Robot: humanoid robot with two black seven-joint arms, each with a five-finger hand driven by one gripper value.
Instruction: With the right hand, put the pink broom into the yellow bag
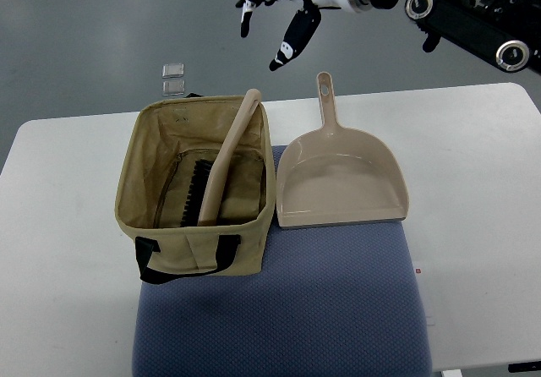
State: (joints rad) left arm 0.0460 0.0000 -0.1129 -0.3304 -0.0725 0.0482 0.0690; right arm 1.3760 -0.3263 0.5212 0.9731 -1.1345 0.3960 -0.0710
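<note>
A: Right hand (275, 22): fingers spread, holding nothing, raised beyond table's (473, 183) far edge.

B: Broom (226, 155)?

A: Below-left of hand, already inside bag (199, 187). Bristles down on bag floor, handle leaning up against far rim, long axis slanting toward hand. 1 arm visible only.

B: Materials?

A: Smooth rigid plastic broom; soft open-topped fabric bag with dark straps. Matching dustpan (342, 178) just right of bag.

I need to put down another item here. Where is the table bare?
Bare: white table right of the beige plastic dustpan, blue cloth mat in front of it, and table left of the tan fabric bag. Crowded: bag and dustpan sit close together.
</note>
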